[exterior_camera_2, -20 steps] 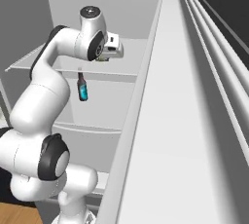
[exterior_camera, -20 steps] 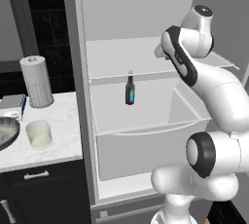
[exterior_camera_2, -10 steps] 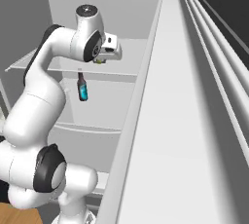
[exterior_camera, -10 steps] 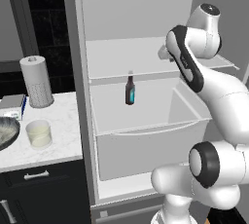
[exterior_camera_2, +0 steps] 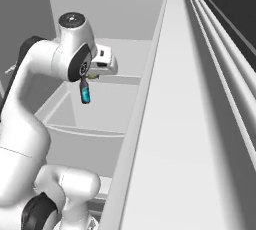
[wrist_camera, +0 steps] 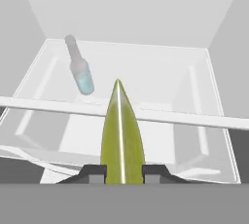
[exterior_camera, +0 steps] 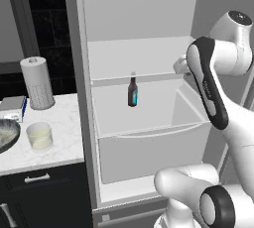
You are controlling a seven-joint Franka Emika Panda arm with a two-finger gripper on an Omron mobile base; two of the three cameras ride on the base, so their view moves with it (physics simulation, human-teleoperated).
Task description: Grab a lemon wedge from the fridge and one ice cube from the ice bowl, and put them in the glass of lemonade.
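Wedge gripped inside the fridge (exterior_camera: 149,48).
My gripper (wrist_camera: 124,173) is clamped on the lemon wedge (wrist_camera: 121,135), right of the bottle (wrist_camera: 80,71).

White marble tabletop (exterior_camera: 64,138) at left, dark drawer cabinet (exterior_camera: 44,192) beneath, black tiled wall (exterior_camera: 47,19) behind, evenly lit.

Looking into a rendered kitchen: open fridge (exterior_camera: 144,98) showing white shelves, marble counter (exterior_camera: 59,138) carrying a paper-towel roll (exterior_camera: 37,83), dark drawers (exterior_camera: 44,192) sitting below.
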